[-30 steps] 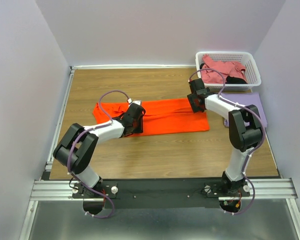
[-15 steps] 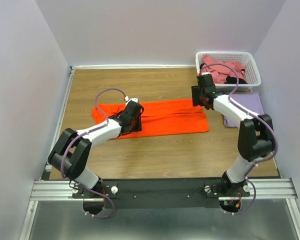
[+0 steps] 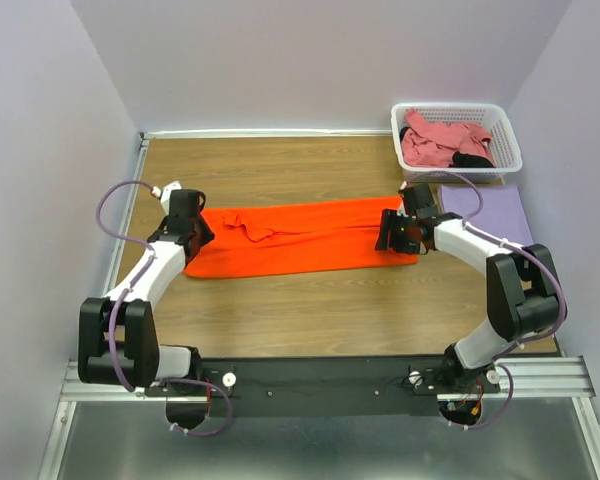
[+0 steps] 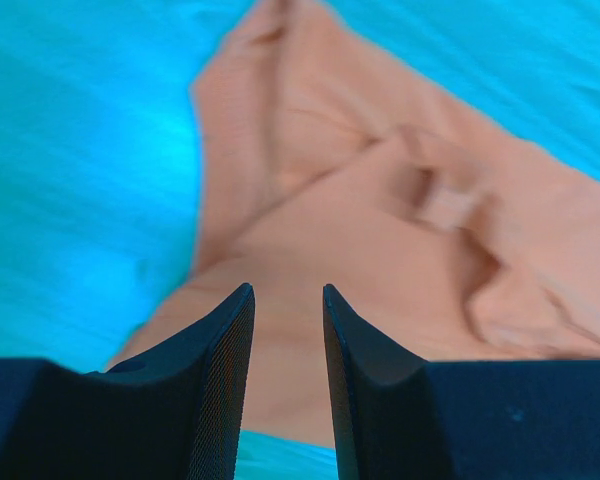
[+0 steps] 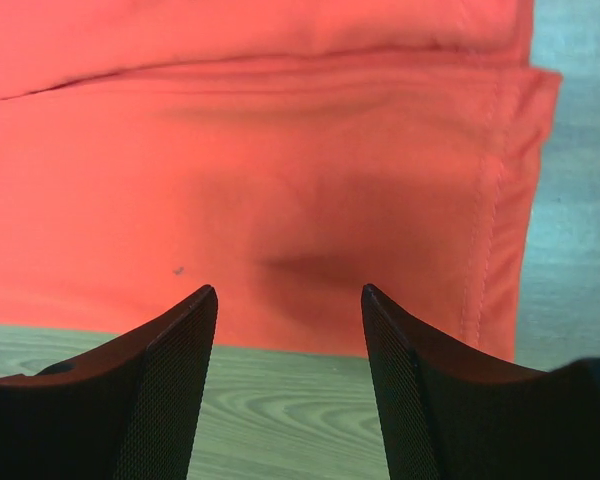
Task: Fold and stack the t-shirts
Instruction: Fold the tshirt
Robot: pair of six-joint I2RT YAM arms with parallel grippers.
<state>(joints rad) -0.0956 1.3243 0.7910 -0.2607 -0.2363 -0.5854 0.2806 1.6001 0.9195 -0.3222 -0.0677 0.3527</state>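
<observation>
Moved: both arms had swung outward in the last second, the left gripper [image 3: 190, 232] from the shirt's middle to its left end, the right gripper [image 3: 393, 232] back from the basket side to the right end.
Orange t-shirt [image 3: 300, 235]: lay flat on the wooden table [image 3: 280, 310] as a long folded band.
Long axis: ran left to right across the table, one arm at each short end.
Left gripper [image 4: 285, 290]: fingers a narrow gap apart, holding nothing, poised over the rumpled sleeve end of the orange t-shirt [image 4: 380, 230].
Right gripper [image 5: 286, 290]: fingers wide apart, empty, just above the orange t-shirt [image 5: 280, 150] near its hemmed right edge.
Nearer arm: neither; each was at its own end, so folding end to end along the axis probably suited both.
Other shirts: lavender t-shirt [image 3: 485, 208] lay folded right of the right gripper; pink t-shirt [image 3: 442, 140] and black cloth [image 3: 470, 160] sat in the white basket [image 3: 458, 108].
</observation>
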